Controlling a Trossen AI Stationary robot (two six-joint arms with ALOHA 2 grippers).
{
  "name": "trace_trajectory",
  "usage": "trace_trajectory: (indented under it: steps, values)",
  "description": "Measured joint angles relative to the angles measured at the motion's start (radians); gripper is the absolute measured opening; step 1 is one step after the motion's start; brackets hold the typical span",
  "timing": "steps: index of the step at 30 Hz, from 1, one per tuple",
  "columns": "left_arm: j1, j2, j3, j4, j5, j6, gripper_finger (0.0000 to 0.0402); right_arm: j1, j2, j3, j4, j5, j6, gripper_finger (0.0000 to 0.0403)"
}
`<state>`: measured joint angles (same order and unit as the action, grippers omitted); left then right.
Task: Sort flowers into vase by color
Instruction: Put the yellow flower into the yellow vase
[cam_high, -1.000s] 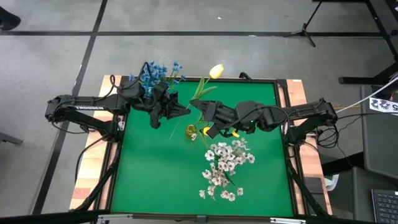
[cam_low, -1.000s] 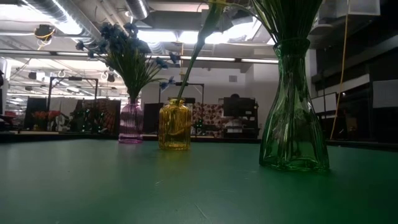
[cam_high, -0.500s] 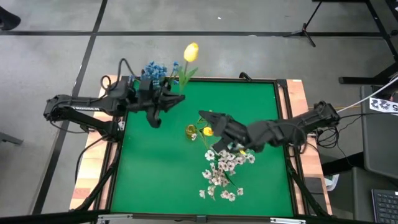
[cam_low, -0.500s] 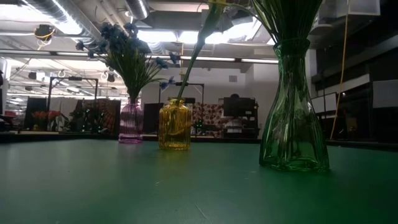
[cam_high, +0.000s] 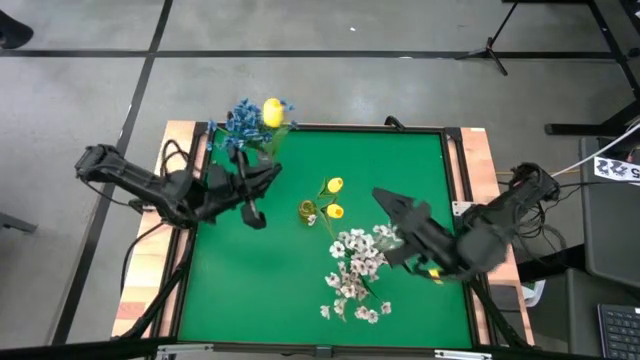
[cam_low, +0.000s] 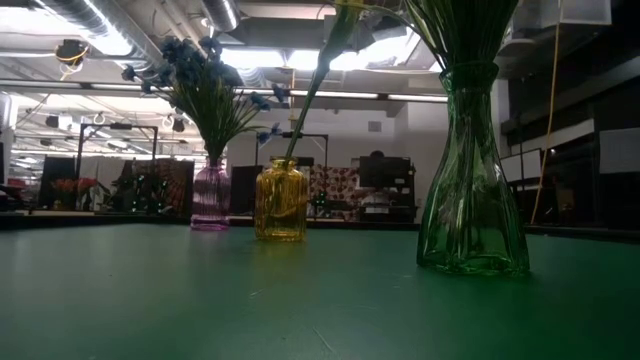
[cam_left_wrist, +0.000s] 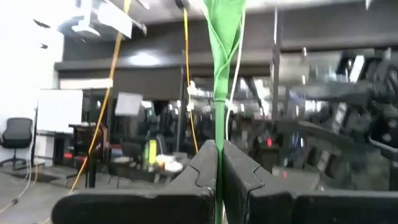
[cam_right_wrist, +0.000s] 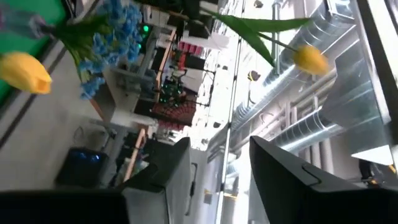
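Observation:
My left gripper (cam_high: 268, 168) is shut on a yellow tulip (cam_high: 270, 112), whose bud hangs over the table's far left corner beside the blue flowers (cam_high: 240, 120). The blue flowers stand in a pink vase (cam_low: 210, 195). A yellow vase (cam_high: 308, 210) at mid-table holds two yellow tulips (cam_high: 334, 186) by their stems. White flowers (cam_high: 358, 265) fill a green vase (cam_low: 470, 190) nearer the front. My right gripper (cam_high: 385, 198) is open, right of the yellow vase, with nothing between its fingers (cam_right_wrist: 280, 168). My left gripper pinches the tulip's thin green stem (cam_left_wrist: 217, 134) between its two fingers, below a long leaf (cam_left_wrist: 224, 31). The fingers come about level from the table's left and lie across the stem. The tulip is lifted clear, its bud toward the table's far edge.
The three vases stand well apart across the green mat (cam_high: 240, 290). The mat's raised dark frame (cam_high: 400, 128) runs around it. Bare mat lies at the near left and the far right.
My left gripper has carried the tulip from the middle of the far edge toward the far left corner and has rolled its wrist; the bud now sits beside the blue flowers. My right gripper has drawn back from the yellow vase toward the table's right and near edges.

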<state>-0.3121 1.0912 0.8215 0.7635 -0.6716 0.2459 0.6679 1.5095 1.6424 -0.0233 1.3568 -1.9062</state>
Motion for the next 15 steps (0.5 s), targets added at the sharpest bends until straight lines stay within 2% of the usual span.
trace_trajectory:
  steps: [4, 9, 11, 15]
  values:
    - [-0.023, 0.001, -0.160, 0.316, -0.027, 0.052, 0.0001, 0.072, -0.003, 0.000, 0.000, 0.046, 0.042, 0.0161]
    - [-0.009, 0.031, -0.343, 0.640, -0.031, 0.062, 0.0001, 0.126, -0.003, 0.000, -0.002, 0.048, 0.081, 0.0161]
    - [0.003, 0.052, -0.394, 0.729, -0.031, 0.045, 0.0001, 0.127, -0.003, 0.000, -0.003, 0.048, 0.108, 0.0161]
    - [0.026, 0.113, -0.438, 0.804, -0.033, 0.032, 0.0001, 0.125, -0.003, 0.000, -0.007, 0.052, 0.141, 0.0161]
